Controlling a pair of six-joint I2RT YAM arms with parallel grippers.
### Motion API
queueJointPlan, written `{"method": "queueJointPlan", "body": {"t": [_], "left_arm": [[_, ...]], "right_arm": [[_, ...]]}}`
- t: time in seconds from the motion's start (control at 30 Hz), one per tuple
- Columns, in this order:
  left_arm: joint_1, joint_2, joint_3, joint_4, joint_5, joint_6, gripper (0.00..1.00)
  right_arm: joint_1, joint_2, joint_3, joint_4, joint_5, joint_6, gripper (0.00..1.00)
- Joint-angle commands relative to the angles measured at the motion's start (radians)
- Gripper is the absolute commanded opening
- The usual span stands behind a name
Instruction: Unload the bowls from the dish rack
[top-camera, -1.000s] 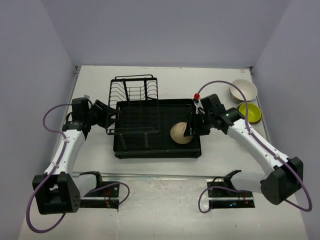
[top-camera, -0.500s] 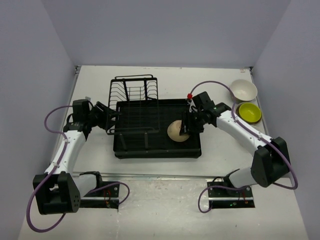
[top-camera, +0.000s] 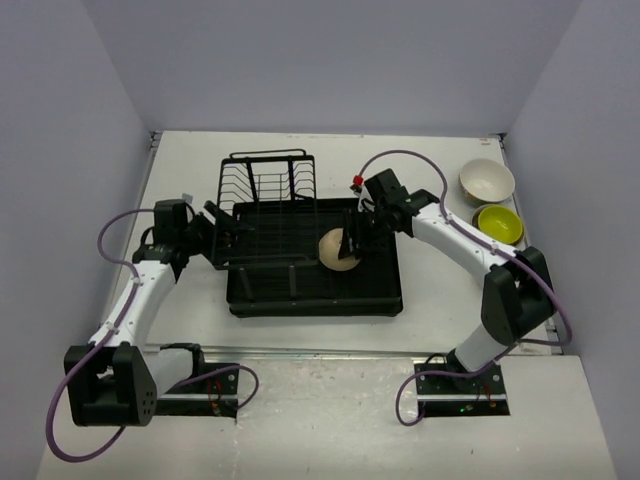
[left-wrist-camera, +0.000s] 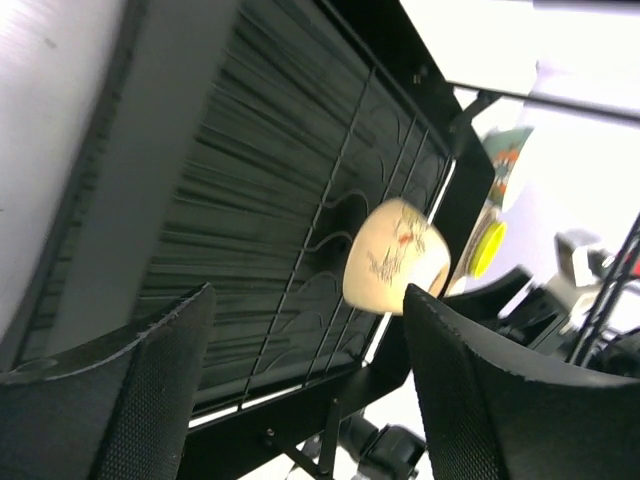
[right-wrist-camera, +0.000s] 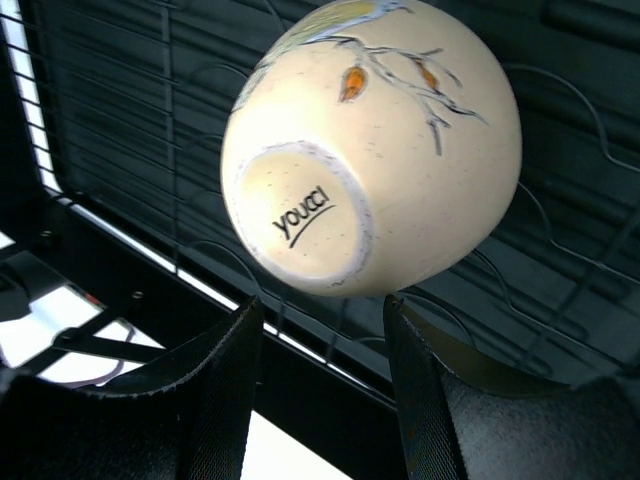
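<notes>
I find the cream bowl (right-wrist-camera: 370, 150) inside the dish rack (top-camera: 300, 297), over the right half of the black tray and tipped on its side. Its foot ring, printed "youcci", faces the right wrist camera, and a thin branch drawing with orange marks runs across its wall.

The right gripper (right-wrist-camera: 322, 308) is at this bowl's lower wall, its jaws part open and not gripping it. The upright wire plate holder (top-camera: 268, 185) stands at the tray's far left part, apart from the bowl.

The left gripper (left-wrist-camera: 308, 292) sits at the rack's left edge. Its jaws are spread wide and I see nothing between them.

On the table (top-camera: 180, 160), well to the right of the rack, a white bowl (top-camera: 487, 180) and a yellow-green bowl (top-camera: 498, 224) stand upright, one just beside the other.
</notes>
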Motion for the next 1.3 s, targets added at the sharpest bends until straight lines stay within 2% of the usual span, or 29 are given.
{"method": "queueJointPlan", "body": {"t": [0.0, 0.2, 0.5, 1.07, 1.27], "left_arm": [[-0.056, 0.010, 0.036, 0.037, -0.002, 0.025, 0.78], [-0.136, 0.019, 0.022, 0.096, -0.031, -0.021, 0.80], [-0.142, 0.027, -0.042, 0.175, -0.007, -0.080, 0.77], [-0.161, 0.064, -0.109, 0.180, -0.038, -0.081, 0.78], [-0.161, 0.070, -0.114, 0.180, -0.042, -0.081, 0.78]], "right_arm": [[0.015, 0.023, 0.076, 0.021, -0.050, 0.017, 0.52], [0.026, 0.060, 0.139, 0.008, -0.063, 0.022, 0.52], [0.029, 0.103, 0.202, 0.001, -0.103, 0.028, 0.52], [0.044, 0.129, 0.237, 0.001, -0.197, 0.028, 0.52], [0.044, 0.044, 0.233, -0.031, -0.008, 0.037, 0.53]]}}
